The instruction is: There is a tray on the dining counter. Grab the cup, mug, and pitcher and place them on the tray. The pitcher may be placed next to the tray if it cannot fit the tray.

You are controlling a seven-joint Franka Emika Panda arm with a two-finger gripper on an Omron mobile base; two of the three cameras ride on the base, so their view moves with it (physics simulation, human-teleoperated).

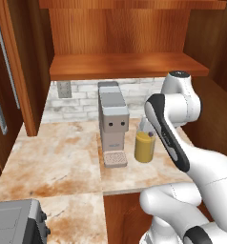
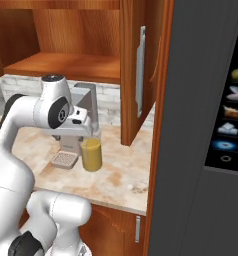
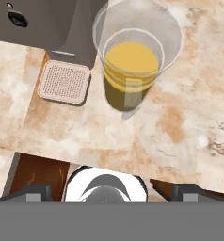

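Marble counter (image 1: 63, 162): gripper (image 3: 107, 190) wide apart above; pitcher (image 3: 132, 70) at one o'clock; nudging coffee machine (image 1: 113, 119) risks spilling.

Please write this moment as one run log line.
gripper: open, above pitcher | pitcher: upright on counter, beside coffee machine | held: nothing

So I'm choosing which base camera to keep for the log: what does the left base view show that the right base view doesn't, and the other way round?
The left base view alone shows a grey toaster-like appliance at the lower left and a grey wall outlet. The right base view alone shows a tall dark grey panel with lit icons. Both show the tall clear glass pitcher of orange liquid, the grey coffee machine beside it, and the beige marble-look counter.
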